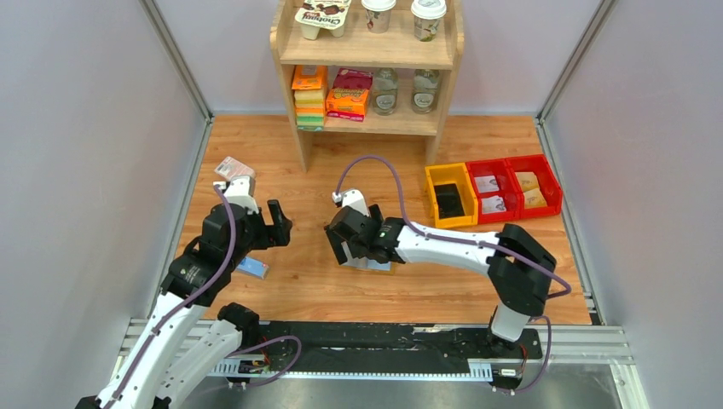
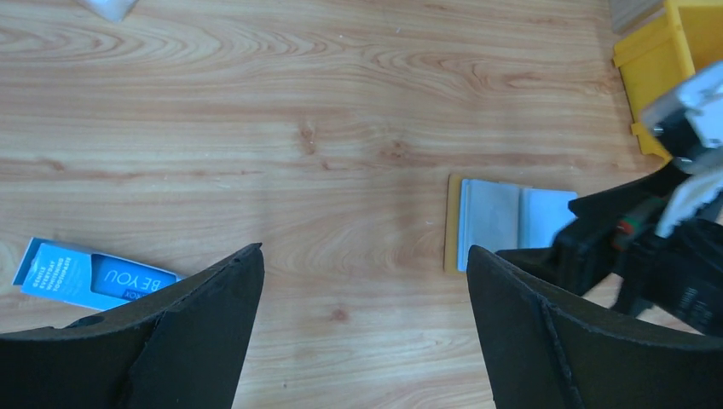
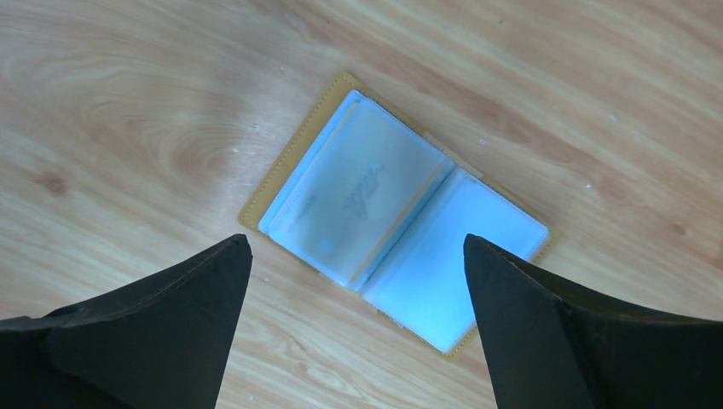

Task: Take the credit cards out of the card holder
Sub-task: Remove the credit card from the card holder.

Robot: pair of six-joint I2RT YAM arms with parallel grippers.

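Both grippers are open and hold nothing. The right gripper point(image 3: 355, 240) hangs over the card holder point(image 3: 367, 196), which lies unfolded, inner panels up, on the desk point(image 3: 128, 102). The left gripper point(image 2: 363, 248) is apart from it, near a blue bar point(image 2: 77, 274).

"BE YOU" on blue bar point(image 2: 85, 277); possibly "Chobani" on shelf-top yogurt pack point(image 1: 322, 14).
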